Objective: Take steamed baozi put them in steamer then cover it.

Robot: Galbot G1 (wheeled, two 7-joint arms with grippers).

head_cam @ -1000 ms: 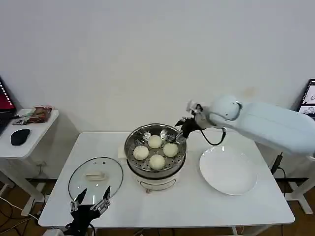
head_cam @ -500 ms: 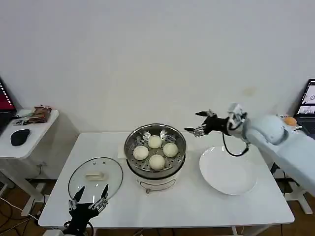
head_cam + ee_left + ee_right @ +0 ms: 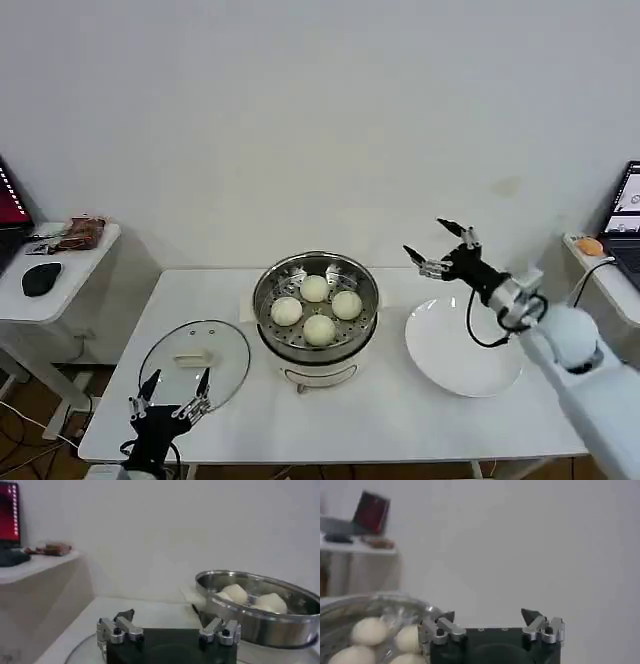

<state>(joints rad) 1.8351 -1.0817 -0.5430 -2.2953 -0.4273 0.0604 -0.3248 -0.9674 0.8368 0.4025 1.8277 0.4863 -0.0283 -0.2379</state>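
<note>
Your four steamed baozi [image 3: 317, 307] sit inside the steamer [image 3: 316, 335] at the worktop's [image 3: 390, 420] middle. Your right hand [image 3: 441, 250] hangs spread and empty in the air beside the steamer, above the white plate [image 3: 464, 348]. Your left hand [image 3: 167, 398], also released, hovers at the near edge of the cover [image 3: 194, 361], which lies flat on the steamer's other side

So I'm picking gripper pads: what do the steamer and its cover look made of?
The steamer: shiny polished metal, probably stainless steel, on a white, likely plastic base. The cover: clear glass by its transparency, with a metal-looking rim and a cream handle, perhaps plastic.
</note>
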